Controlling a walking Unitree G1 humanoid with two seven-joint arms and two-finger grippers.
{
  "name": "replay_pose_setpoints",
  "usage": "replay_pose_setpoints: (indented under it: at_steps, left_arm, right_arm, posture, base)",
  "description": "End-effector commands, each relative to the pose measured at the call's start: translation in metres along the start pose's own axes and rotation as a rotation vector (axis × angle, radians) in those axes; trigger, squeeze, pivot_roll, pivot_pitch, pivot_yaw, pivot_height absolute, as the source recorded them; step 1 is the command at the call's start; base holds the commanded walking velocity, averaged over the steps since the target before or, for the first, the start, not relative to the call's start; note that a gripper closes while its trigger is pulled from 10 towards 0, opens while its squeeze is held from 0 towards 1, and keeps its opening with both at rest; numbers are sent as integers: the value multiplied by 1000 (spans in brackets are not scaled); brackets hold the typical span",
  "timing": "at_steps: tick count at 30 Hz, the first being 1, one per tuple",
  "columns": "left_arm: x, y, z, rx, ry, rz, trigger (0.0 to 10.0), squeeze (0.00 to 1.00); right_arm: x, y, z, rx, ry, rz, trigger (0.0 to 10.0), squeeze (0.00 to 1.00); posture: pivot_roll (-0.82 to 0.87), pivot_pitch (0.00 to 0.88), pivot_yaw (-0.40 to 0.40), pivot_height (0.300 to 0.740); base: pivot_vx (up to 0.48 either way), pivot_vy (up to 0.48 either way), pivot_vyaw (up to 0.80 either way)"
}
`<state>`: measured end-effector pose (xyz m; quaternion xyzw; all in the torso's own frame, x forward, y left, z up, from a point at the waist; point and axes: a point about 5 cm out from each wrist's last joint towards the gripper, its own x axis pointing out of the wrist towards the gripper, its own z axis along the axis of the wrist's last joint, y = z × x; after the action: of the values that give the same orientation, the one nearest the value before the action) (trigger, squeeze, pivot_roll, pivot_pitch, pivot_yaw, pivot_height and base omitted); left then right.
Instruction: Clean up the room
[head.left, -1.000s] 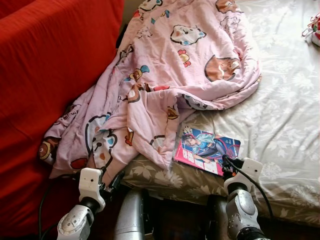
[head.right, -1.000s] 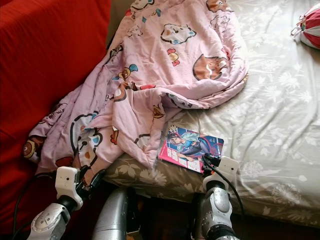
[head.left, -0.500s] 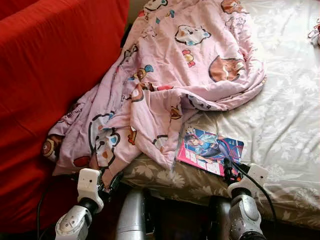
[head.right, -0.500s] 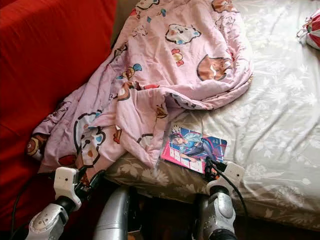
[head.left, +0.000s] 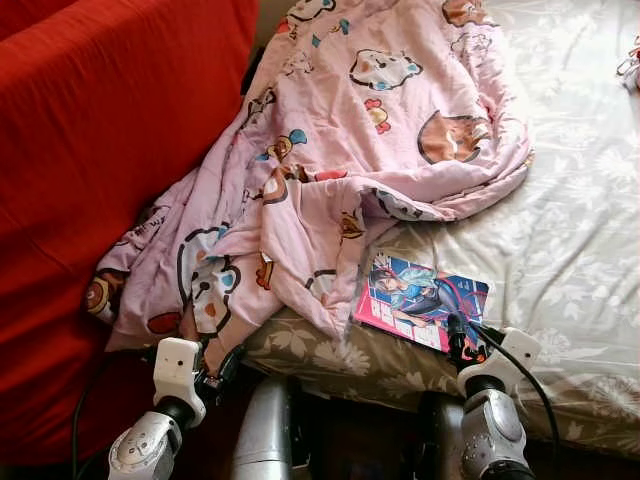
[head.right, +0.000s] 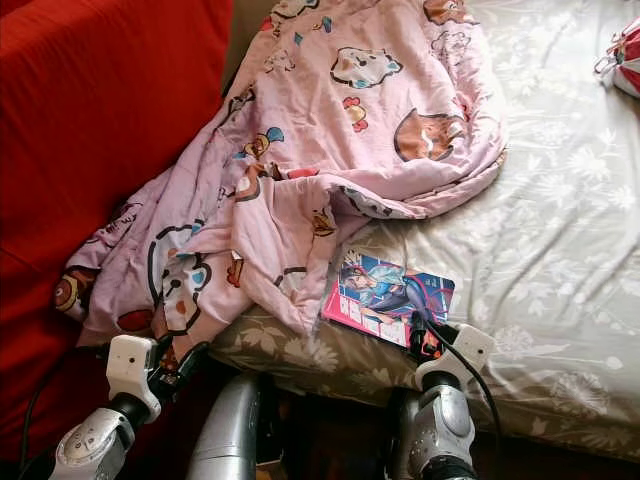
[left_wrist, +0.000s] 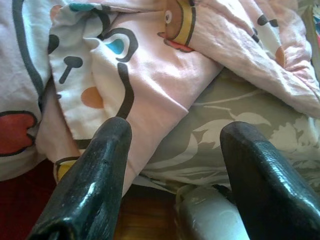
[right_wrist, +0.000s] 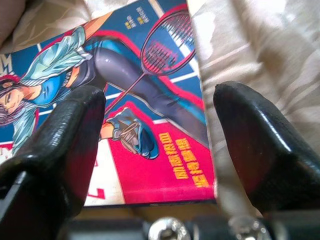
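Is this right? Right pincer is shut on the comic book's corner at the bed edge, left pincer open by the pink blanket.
Not quite. The right pincer is open, not shut: the right wrist view shows its fingers spread around the comic book corner. The left pincer is open by the pink blanket.

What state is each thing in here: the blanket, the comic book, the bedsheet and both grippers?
pink blanket: crumpled, hanging off the bed edge beside the red sofa.
comic book: closed, flat, cover up, beside the blanket.
bedsheet: spread, wrinkled.
left gripper: open, at the blanket's hanging edge.
right gripper: open, at the book's near edge.
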<state>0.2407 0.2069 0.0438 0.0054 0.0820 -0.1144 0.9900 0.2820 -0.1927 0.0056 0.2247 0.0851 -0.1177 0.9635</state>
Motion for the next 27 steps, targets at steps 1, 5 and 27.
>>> replay_pose_setpoints:
  at_steps: [1,5,27]
  left_arm:
    - [-10,8,-7,2,33,26,10000,0]
    - [-10,9,-6,5,33,27,10000,0]
    - [-25,12,-4,16,44,30,10000,0]
  right_arm:
    - [-6,-4,-11,28,48,-11,10000,0]
    - [-6,-8,-11,38,53,-17,10000,0]
    - [-25,-26,-37,524,175,53,10000,0]
  posture:
    - [222,238,149,583]
    - [226,239,150,583]
    - [270,258,171,583]
  base:
    - [0,0,0]
    - [0,0,0]
    - [0,0,0]
